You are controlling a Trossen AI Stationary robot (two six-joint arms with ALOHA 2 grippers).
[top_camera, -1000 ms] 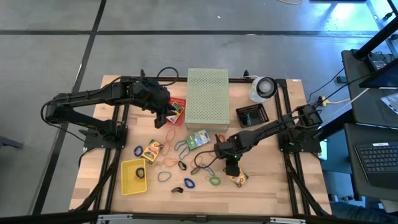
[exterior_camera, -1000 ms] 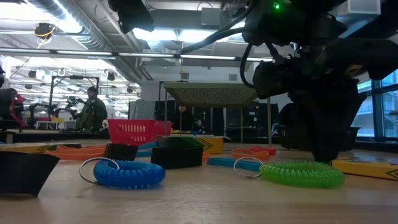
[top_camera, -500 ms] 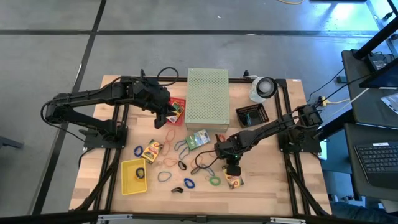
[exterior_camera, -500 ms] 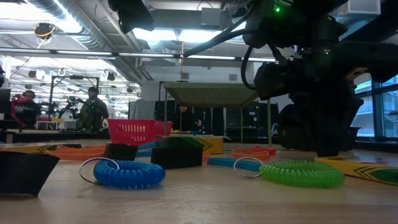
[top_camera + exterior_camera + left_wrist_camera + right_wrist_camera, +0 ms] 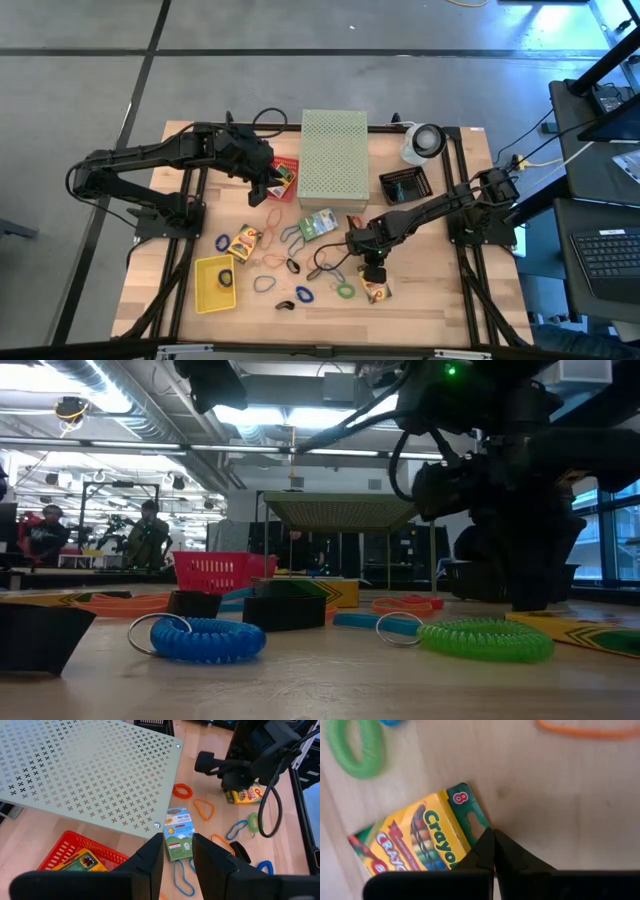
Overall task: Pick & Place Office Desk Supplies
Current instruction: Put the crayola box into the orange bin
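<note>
My right gripper (image 5: 372, 272) (image 5: 493, 836) is shut and points down at the table. Its tips stand at the green end of a yellow-and-green crayon box (image 5: 377, 291) (image 5: 415, 842) that lies flat near the table's near edge. A green coil band (image 5: 357, 747) (image 5: 485, 640) lies beside the box. My left gripper (image 5: 272, 185) (image 5: 177, 850) is open and holds nothing, hovering over a red basket (image 5: 75, 855) that has a crayon box inside. Two more card boxes (image 5: 243, 241) (image 5: 318, 224) and loose rubber bands lie mid-table. My right gripper comes from above, pointing down, with its shut fingertips (image 5: 490, 840) against the edge of the crayon box's green end (image 5: 470, 822), next to the hang-hole. The box lies flat on the table. The fingers seem to hold the thin edge of that end between them.
The large pale green perforated box (image 5: 333, 152) stands at the far middle of the table. A black mesh basket (image 5: 405, 186) and a white roll (image 5: 424, 142) sit to its right. A yellow tray (image 5: 213, 283) and a blue coil band (image 5: 205, 640) lie toward the near left.
The right gripper's shut fingers slid the crayon box a little along the table, toward the left and the near edge, turning it slightly. It has stayed put over the last half second. The left arm kept still.
</note>
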